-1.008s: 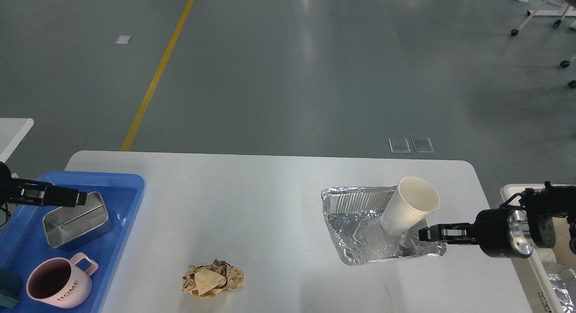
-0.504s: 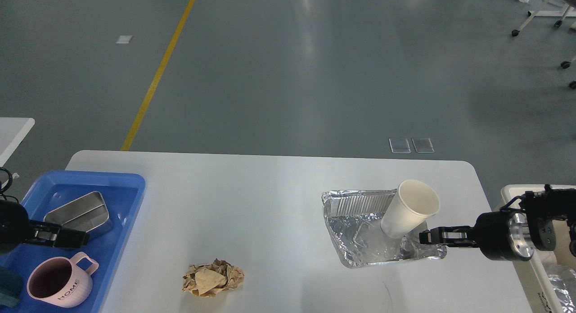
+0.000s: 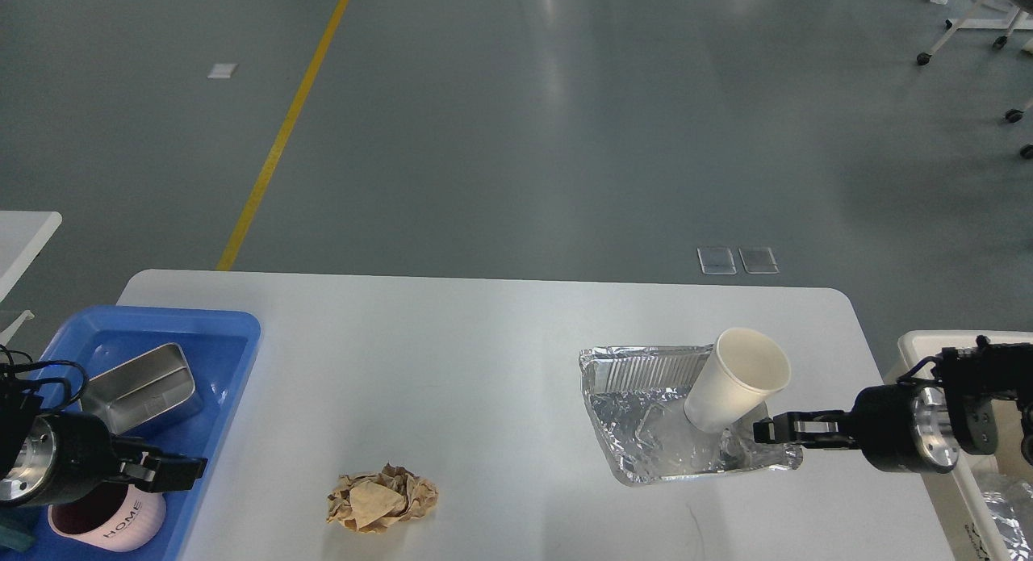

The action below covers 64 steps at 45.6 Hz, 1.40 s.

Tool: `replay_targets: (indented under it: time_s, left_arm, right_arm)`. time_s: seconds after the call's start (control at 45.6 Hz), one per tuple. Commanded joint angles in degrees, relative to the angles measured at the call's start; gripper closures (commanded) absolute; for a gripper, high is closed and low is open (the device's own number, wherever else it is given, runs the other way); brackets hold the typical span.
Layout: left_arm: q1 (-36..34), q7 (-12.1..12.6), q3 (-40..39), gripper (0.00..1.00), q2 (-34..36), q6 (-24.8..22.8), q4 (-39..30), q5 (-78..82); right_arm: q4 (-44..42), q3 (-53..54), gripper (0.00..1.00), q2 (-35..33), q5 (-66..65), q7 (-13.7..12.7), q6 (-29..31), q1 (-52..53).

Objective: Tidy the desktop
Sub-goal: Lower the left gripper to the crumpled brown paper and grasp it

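A crumpled foil tray (image 3: pixel 646 440) is held up above the right part of the white desktop, with a white paper cup (image 3: pixel 734 379) leaning tilted inside it. A ball of crumpled brown paper (image 3: pixel 381 498) lies near the front middle. My right gripper (image 3: pixel 763 430) comes in from the right and pinches the foil tray's near right rim. My left gripper (image 3: pixel 184 474) hovers low over the right side of the blue tray (image 3: pixel 234 327), just above the pink mug (image 3: pixel 113 519). Its fingers are dark and cannot be told apart.
The blue tray sits on the desktop's left end and also holds a metal tin (image 3: pixel 141 386). A white bin (image 3: pixel 912 345) with foil inside stands off the right edge. A smaller white table (image 3: pixel 24 226) is at the far left.
My left gripper has moved from above the metal tin toward me and to the right, over the mug. My right gripper, the foil tray and the cup have shifted slightly toward me.
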Motion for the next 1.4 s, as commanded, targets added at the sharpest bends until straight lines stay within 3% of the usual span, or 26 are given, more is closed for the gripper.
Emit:
replay_targets:
  time_s: [0.0,0.263,0.482,0.592,1.096,1.271,1.315,1.381]
  left_arm:
    - [0.09,0.05,0.01,0.14,-2.65,1.36,0.07,-0.08]
    - [2.9,1.19,0.45,0.12,-12.49,2.06,0.86,-0.17]
    - [5.98,7.17,0.45,0.12,-18.64,4.6,2.0,0.0]
    - [7.12,7.26,0.53,0.12,-19.52,8.65,3.05,0.0]
    - [8.8,6.56,1.94,0.17,-30.25,12.52,10.7,6.33]
    - [8.88,6.56,3.17,0.35,-32.09,12.52,11.58,6.33]
    - [8.88,6.56,3.87,0.42,-32.27,12.35,11.67,6.33]
    - [9.06,6.64,4.49,0.61,-32.27,11.73,11.93,6.42]
  right_arm:
    - [-0.08,0.02,1.0,0.15,0.0,0.0,0.0,0.0]
    - [-0.08,-0.07,1.0,0.06,0.0,0.0,0.09,-0.09]
    - [-0.08,-0.07,1.0,0.06,0.0,0.0,0.18,-0.18]
    - [-0.08,-0.07,1.0,0.15,0.0,0.0,0.18,-0.36]
    - [-0.08,-0.07,1.0,-0.2,0.0,0.0,0.18,-0.88]
    - [-0.08,-0.07,1.0,-0.02,0.0,0.0,0.26,-0.88]
    - [-0.08,-0.07,1.0,-0.02,0.0,0.0,0.26,-0.88]
    - [-0.08,-0.07,1.0,-0.11,0.0,0.0,0.18,-0.88]
